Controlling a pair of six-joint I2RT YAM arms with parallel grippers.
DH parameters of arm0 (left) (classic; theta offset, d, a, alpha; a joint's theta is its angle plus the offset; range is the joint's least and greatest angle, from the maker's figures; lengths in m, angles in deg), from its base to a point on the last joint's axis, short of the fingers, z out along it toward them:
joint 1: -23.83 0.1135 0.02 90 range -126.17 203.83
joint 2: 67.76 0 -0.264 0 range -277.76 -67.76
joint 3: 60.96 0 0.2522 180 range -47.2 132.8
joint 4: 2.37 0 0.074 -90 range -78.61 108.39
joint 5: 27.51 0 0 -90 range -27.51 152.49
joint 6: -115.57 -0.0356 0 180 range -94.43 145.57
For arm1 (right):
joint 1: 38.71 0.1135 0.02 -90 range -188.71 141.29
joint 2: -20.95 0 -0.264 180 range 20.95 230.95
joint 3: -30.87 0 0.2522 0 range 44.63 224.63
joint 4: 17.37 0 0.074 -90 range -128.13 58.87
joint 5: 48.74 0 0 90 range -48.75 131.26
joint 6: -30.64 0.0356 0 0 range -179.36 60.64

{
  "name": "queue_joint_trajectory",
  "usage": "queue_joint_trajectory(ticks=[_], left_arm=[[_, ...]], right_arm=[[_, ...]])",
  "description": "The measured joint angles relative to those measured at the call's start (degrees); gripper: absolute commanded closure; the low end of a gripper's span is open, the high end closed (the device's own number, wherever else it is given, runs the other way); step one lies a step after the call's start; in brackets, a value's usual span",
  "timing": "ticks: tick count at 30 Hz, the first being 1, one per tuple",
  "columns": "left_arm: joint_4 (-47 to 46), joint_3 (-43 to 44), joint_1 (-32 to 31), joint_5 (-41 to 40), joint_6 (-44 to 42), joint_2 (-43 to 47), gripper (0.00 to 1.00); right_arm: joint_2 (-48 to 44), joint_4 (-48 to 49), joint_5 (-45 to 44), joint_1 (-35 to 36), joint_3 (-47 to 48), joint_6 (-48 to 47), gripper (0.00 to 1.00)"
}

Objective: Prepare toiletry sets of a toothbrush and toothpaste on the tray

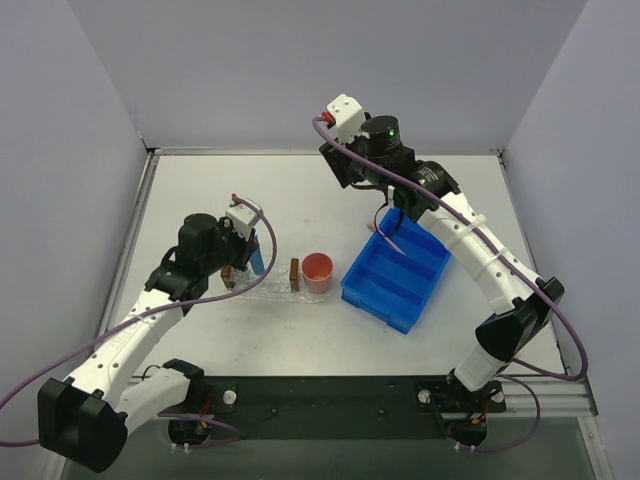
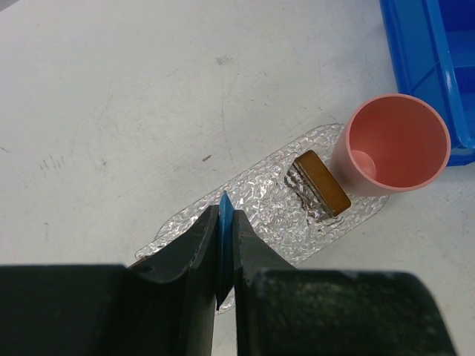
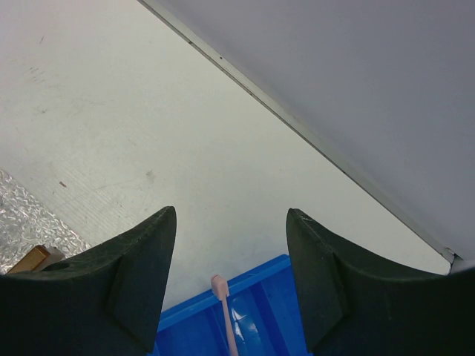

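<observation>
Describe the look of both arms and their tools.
The left arm and right arm have white links with black joints. A purple cable runs along each. A green light glows near the right wrist. The left tool and right tool each have two matte black fingers.

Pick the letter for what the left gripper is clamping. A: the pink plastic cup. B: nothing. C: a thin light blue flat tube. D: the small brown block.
C: in the left wrist view the left gripper is shut on the thin light blue flat tube, seen edge-on above the clear bumpy plastic tray, while the pink plastic cup and the small brown block sit ungripped.
</observation>
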Motion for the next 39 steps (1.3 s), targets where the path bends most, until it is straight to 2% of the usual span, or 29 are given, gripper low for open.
queue_joint_trajectory(ticks=[39], left_arm=[[-6.6, -5.01, 0.02, 0.46, 0.2, -2.51, 1.0]], right_arm=[[1.7, 0.02, -0.72, 0.83, 0.0, -1.09, 0.44]])
